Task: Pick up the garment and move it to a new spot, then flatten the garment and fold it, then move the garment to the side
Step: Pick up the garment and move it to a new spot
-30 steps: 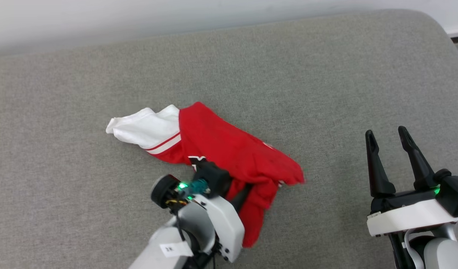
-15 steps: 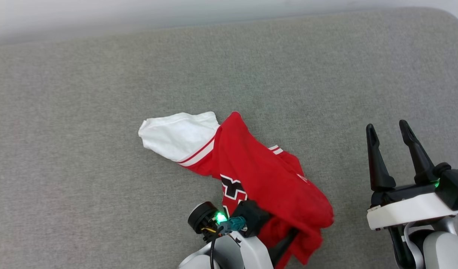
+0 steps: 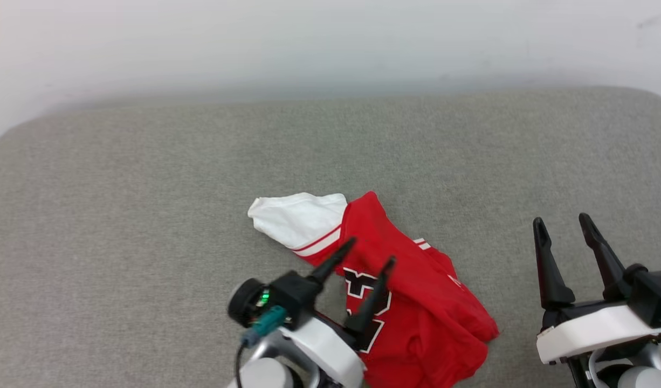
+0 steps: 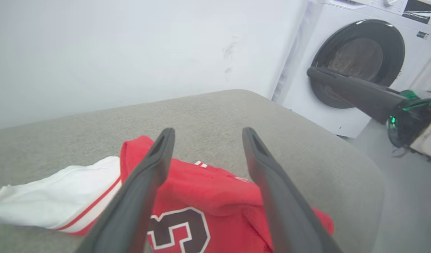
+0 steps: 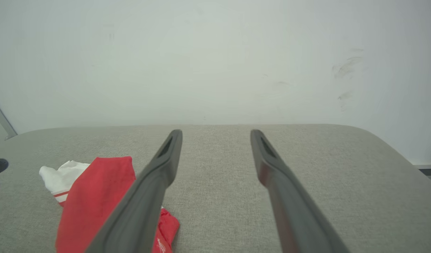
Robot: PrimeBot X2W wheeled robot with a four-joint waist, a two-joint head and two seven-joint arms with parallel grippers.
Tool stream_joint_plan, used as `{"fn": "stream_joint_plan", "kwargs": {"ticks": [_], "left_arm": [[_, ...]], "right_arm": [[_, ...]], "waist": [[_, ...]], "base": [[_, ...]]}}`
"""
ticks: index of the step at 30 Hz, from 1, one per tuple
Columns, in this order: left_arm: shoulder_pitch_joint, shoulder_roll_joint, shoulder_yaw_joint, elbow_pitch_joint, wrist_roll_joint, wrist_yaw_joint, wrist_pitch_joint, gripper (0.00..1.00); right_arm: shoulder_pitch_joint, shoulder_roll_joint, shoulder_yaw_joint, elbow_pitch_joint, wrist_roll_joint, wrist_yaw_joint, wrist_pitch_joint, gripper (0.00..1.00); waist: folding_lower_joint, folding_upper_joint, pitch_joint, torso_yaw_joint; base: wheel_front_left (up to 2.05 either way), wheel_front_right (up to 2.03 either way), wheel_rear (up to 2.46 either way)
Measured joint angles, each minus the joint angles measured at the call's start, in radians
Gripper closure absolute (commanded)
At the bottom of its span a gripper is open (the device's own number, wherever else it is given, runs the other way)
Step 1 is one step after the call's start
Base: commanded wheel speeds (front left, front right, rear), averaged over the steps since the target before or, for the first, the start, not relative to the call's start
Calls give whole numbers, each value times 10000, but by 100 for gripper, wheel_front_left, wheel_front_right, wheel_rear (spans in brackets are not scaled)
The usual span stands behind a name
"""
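The red garment [image 3: 417, 302] lies crumpled on the grey cushioned surface [image 3: 147, 215], one white sleeve [image 3: 295, 218] stretched out to the left and black white-outlined lettering [image 3: 363, 285] showing. My left gripper [image 3: 371, 250] hovers open over its near left part, fingers apart with nothing between them; the left wrist view has the garment [image 4: 208, 196] just under those fingers. At the right my right gripper [image 3: 562, 223] stands open and off the cloth, and its wrist view catches the garment [image 5: 96, 196] at the lower left.
A pale wall [image 3: 330, 43] runs behind the surface. The left wrist view takes in a white washing machine [image 4: 356, 56] with its round door beyond the surface's right end, and the right gripper's fingers [image 4: 352, 91] crossing in front of it.
The left gripper has let go of the garment and opened above it. The garment now lies farther right and nearer than a second ago. The camera has tilted up, showing more wall.
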Motion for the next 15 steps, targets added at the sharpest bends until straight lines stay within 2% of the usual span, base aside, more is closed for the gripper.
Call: {"fn": "stream_joint_plan", "kwargs": {"ticks": [9,15], "left_arm": [[540,700,1822,178,-313,1218,-614,0],[1254,1275,2878,178,-541,1655,-757,0]], "right_arm": [[669,-2,-142,-77,23,0,322,0],[1000,2,-148,-42,27,0,479,0]], "waist": [[-1,-1,-684,433],[-1,0,-1006,542]], "base": [[0,0,0],[0,0,0]]}}
